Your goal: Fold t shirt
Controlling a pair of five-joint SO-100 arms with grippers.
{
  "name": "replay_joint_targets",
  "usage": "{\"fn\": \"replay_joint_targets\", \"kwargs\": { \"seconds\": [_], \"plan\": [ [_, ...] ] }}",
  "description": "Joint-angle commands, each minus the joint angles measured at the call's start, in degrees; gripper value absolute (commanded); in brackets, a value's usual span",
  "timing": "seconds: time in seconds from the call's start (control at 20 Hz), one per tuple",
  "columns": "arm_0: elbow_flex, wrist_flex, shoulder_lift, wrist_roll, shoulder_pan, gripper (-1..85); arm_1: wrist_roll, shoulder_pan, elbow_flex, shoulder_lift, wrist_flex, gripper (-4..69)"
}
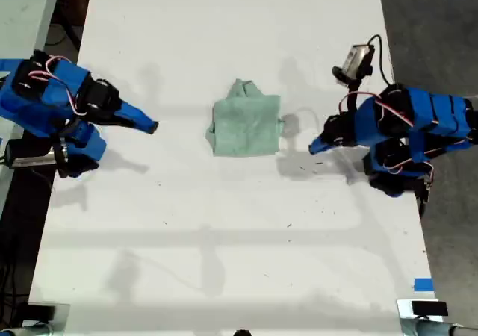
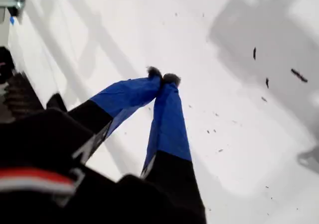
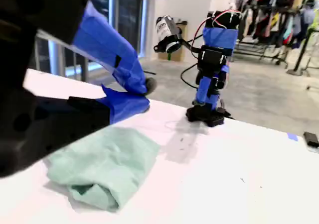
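The pale mint-green cotton t shirt [image 1: 246,123] sits bundled mid white desk [image 1: 224,261], looks folded already, I think. My first gripper [image 2: 163,76] and my second gripper [image 3: 145,95]: jaws closed, empty. Next: back off.

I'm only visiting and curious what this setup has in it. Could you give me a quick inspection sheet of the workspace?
Surface: white table, flat, with faint shadows.
Job's things: t shirt, pale green, lying as a folded bundle mid-table, touched by neither pincer.
Clutter: small dark specks near my first pincer; blue tape at the table's edge, exterior view's lower right.
Grippers: my first pincer shut, empty, over bare table; my second pincer shut, empty, just short of the shirt.
Cables: red and white wires on the arms; a black cable at a small camera.
Surroundings: grey floor; clothes racks behind.
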Motion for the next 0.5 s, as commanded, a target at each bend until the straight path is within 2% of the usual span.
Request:
{"fn": "replay_joint_targets", "kwargs": {
  "seconds": [0.0,0.1,0.2,0.25,0.35,0.45],
  "plan": [
    [37.79,-9.49,30.76,-5.01,3.16,-0.2,1.14,-2.9,15.29,9.76,-9.23,0.5],
    [47.46,-9.84,37.0,-4.75,4.13,-0.2,-0.79,-2.2,25.49,16.08,-15.47,0.5],
    [48.34,-9.93,37.09,-1.32,4.75,-0.2,-1.76,-0.88,35.86,26.89,-18.28,0.5],
    [48.34,-8.96,37.09,-0.44,4.22,-0.2,-2.11,-0.44,40.78,34.01,-18.19,0.5],
    [50.8,-7.91,37.09,-1.76,1.76,-0.2,-2.37,0.62,48.34,48.96,-13.97,0.5],
    [53.88,-8.44,37.18,-3.25,-0.44,-0.2,-3.16,2.64,51.06,49.39,-12.74,0.5]
  ]
}}
